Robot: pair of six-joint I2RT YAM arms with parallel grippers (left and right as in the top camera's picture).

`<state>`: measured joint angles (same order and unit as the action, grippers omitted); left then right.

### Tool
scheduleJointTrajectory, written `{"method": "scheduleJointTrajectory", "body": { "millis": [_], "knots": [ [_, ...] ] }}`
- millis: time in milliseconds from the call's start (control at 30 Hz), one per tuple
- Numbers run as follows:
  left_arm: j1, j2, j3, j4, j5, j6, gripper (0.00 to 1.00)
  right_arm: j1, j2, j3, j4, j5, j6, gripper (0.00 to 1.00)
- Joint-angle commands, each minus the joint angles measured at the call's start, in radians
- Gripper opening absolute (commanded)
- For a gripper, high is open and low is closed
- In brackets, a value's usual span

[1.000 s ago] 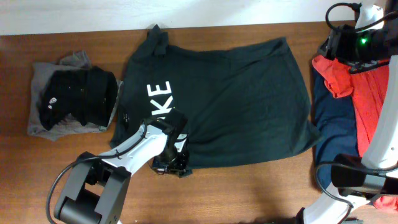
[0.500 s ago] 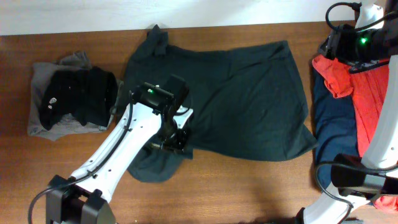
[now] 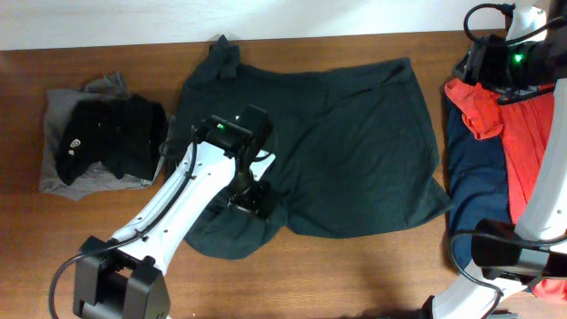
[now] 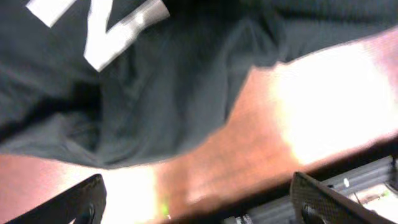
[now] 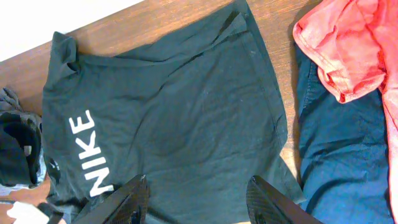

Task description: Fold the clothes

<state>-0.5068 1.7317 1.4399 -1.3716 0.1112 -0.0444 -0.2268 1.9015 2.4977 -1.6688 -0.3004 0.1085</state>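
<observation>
Near edge: brown wood table, smooth & shiny. L gripper hangs just over the near left part of the T-shirt. It has let go: its two black fingers are far apart w/ nothing between. The white L arm lies across that side & hides some of the shirt from above. By it the cloth is bunched up, w/ a round floppy bit bulging toward the near edge. The L wrist view shows soft folds there & white block letters.

The T-shirt is big, dark green-black, soft & thin. It is spread in the middle of the table, mostly flat w/ small wrinkles.

Left, just beside it: black cloth piled on grey cloth, lumpy. Right: navy cloth touching the shirt's near corner, w/ crumpled red cloth on top.

R gripper is up high, loose, fingers apart, holding nothing. R arm, black w/ cables, sits over the red cloth at the far right.

Far back: a small shirt bit sticks out, then a white wall.
</observation>
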Motion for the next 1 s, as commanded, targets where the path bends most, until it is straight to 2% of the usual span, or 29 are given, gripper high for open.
{"method": "scheduleJointTrajectory", "body": {
  "millis": [0,33,67,100,133,167,367,433,533,600,700,867,933,967],
  "knots": [
    [-0.055,0.003,-0.023,-0.016,0.082,0.015,0.83,-0.003,0.006,-0.003,0.002,-0.001,0.000,0.55],
    [-0.087,0.003,-0.046,0.013,0.071,0.014,0.80,-0.003,0.006,-0.003,0.003,-0.001,-0.001,0.55],
    [-0.133,0.004,-0.086,0.064,0.032,-0.016,0.73,-0.003,0.006,-0.003,0.005,-0.001,0.000,0.55],
    [-0.163,0.004,-0.117,0.100,-0.002,-0.041,0.60,-0.003,0.006,-0.003,0.005,-0.001,0.000,0.55],
    [-0.192,0.004,-0.149,0.127,-0.045,-0.069,0.51,-0.003,0.006,-0.003,0.005,-0.001,0.000,0.55],
    [-0.221,0.007,-0.185,0.152,-0.102,-0.103,0.48,-0.003,0.006,-0.003,0.005,-0.001,-0.001,0.55],
    [-0.241,0.034,-0.292,0.288,-0.204,-0.122,0.49,-0.003,0.006,-0.003,0.008,-0.002,0.000,0.55],
    [-0.227,0.051,-0.308,0.338,-0.229,-0.118,0.62,-0.003,0.006,-0.003,0.007,-0.002,0.000,0.55],
    [-0.204,0.091,-0.312,0.387,-0.217,-0.071,0.66,-0.003,0.006,-0.003,0.007,-0.002,0.000,0.55],
    [-0.196,0.142,-0.312,0.395,-0.166,-0.010,0.65,-0.003,0.006,-0.003,0.007,-0.002,0.000,0.55],
    [-0.197,0.172,-0.312,0.387,-0.148,-0.005,0.51,-0.003,0.006,-0.003,0.005,-0.001,0.000,0.55],
    [-0.196,0.170,-0.266,0.337,-0.149,-0.038,0.53,-0.003,0.006,-0.003,0.004,-0.002,0.000,0.55],
    [-0.196,0.170,-0.247,0.279,-0.148,-0.037,0.12,-0.003,0.006,-0.003,0.002,-0.002,0.000,0.55],
    [-0.196,0.170,-0.242,0.257,-0.148,-0.037,0.03,-0.003,0.006,-0.003,0.000,-0.002,0.000,0.55]
  ]
}}
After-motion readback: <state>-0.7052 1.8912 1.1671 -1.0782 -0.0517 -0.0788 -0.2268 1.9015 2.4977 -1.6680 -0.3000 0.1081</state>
